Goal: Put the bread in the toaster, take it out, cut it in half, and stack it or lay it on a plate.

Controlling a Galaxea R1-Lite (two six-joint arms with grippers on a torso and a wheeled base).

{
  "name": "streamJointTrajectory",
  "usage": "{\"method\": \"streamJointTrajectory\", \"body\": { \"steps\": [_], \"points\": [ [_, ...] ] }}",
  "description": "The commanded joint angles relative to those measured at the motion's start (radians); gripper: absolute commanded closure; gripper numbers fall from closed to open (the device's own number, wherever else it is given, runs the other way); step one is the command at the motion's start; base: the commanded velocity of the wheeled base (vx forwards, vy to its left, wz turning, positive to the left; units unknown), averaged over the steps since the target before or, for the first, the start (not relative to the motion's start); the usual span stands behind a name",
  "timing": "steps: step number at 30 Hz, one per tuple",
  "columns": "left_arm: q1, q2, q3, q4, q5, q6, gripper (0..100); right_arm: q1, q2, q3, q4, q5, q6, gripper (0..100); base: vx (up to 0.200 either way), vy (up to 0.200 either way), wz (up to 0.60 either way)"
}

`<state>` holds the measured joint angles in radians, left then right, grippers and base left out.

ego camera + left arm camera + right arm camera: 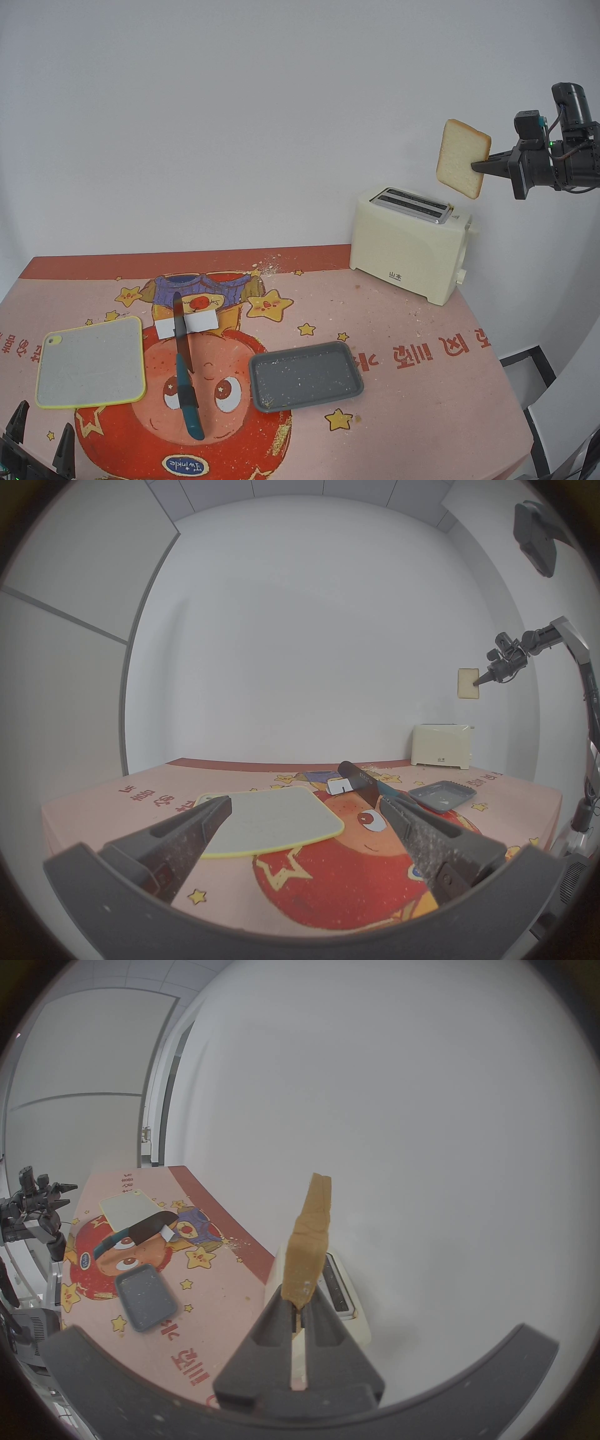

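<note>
Right tool [476, 166]: narrow, pinches one edge of the bread [461, 157] and carries the slice upright, a little tilted, out beyond its tip and high in the air. Toaster [406, 250]: below this tool and somewhat past the bread on the far side from the arm, at the back of the worktop [406, 387], slots facing up with nothing seen inside.

Seems to be the first step only. Pale slice, no browning to see, so probably not toasted yet, but cannot say for sure. By this judgement nothing finished: needs to go over a slot and down, then toasting, taking out, cutting in half, laying on the plate [305, 375].

Plate, knife [183, 362] and cutting board [90, 361]: all on the worktop, well apart from the right tool, far below it. No bread on the plate or on the board, only crumbs.

Left tool [304, 805]: wide, holds nothing, low at the near edge of the worktop. Cutting board just ahead of it, knife beyond that and a little to the side.
</note>
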<state>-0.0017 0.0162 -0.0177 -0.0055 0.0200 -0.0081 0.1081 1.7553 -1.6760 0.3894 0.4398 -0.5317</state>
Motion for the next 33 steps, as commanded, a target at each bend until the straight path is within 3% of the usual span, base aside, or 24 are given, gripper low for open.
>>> {"method": "streamJointTrajectory", "body": {
  "steps": [1, 6, 33],
  "points": [
    [0.0, -0.012, 0.018, -0.001, 0.0, 0.0, 0, -0.001, 0.085, -0.054, 0.002, 0.0, -0.002, 100, 0.0, 0.0, 0.0],
    [0.0, -0.01, 0.018, -0.001, 0.0, -0.001, 0, 0.001, 0.144, -0.096, 0.0, 0.048, -0.002, 100, 0.0, 0.0, 0.0],
    [0.0, -0.012, 0.018, -0.001, 0.0, 0.0, 0, 0.01, 0.337, -0.222, -0.009, 0.051, -0.002, 100, 0.0, 0.0, 0.0]
  ]
}}
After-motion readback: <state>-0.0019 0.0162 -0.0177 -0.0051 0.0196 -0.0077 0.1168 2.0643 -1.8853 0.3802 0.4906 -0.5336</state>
